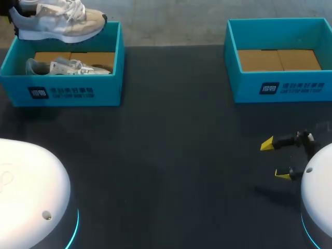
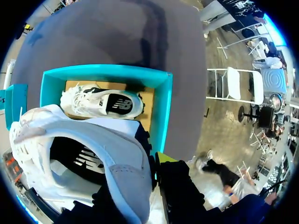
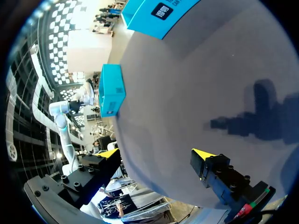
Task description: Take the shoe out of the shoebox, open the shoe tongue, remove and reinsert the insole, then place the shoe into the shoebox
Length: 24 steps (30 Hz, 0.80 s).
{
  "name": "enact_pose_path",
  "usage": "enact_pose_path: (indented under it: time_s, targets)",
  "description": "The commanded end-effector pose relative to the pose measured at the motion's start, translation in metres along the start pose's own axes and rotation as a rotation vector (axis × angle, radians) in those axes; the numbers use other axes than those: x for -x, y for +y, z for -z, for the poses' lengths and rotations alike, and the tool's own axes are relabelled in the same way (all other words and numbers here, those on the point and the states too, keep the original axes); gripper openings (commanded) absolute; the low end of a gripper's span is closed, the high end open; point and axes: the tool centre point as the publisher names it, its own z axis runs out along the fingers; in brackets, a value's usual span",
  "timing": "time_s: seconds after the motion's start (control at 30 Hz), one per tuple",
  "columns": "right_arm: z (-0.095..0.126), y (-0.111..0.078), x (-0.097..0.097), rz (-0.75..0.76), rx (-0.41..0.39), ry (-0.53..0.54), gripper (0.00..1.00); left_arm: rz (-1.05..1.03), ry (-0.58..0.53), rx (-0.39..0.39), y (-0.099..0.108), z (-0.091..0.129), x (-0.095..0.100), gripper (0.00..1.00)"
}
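Observation:
A white and beige sneaker [image 1: 57,22] hangs above the back rim of the left teal shoebox [image 1: 62,92]. In the left wrist view my left gripper [image 2: 142,175] is shut on this sneaker [image 2: 84,154] at its heel; one yellow tip shows beside the heel collar and the other is hidden by the shoe. A second white sneaker [image 1: 67,66] stands upright inside the box [image 2: 163,107], below the held one. My right gripper [image 1: 275,160] stands open and empty well above the table at the right, far from both shoes.
A second teal shoebox [image 1: 280,85] stands at the back right with only its cardboard floor showing. The dark table [image 1: 171,155] stretches between the boxes and the arm bases. In the right wrist view both boxes lie far ahead of the open fingers [image 3: 203,155].

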Motion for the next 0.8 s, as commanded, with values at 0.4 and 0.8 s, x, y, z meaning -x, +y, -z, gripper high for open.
enact_pose_path:
  time_s: [0.4,0.8]
  targets:
    - [0.001,-0.002,0.0,0.001,0.004,0.0,1.0,-0.022,0.0,-0.071,0.011,-0.041,0.003,0.0]
    - [0.001,-0.002,0.0,0.001,0.004,0.0,1.0,-0.04,0.001,-0.089,0.012,-0.062,0.002,0.0]
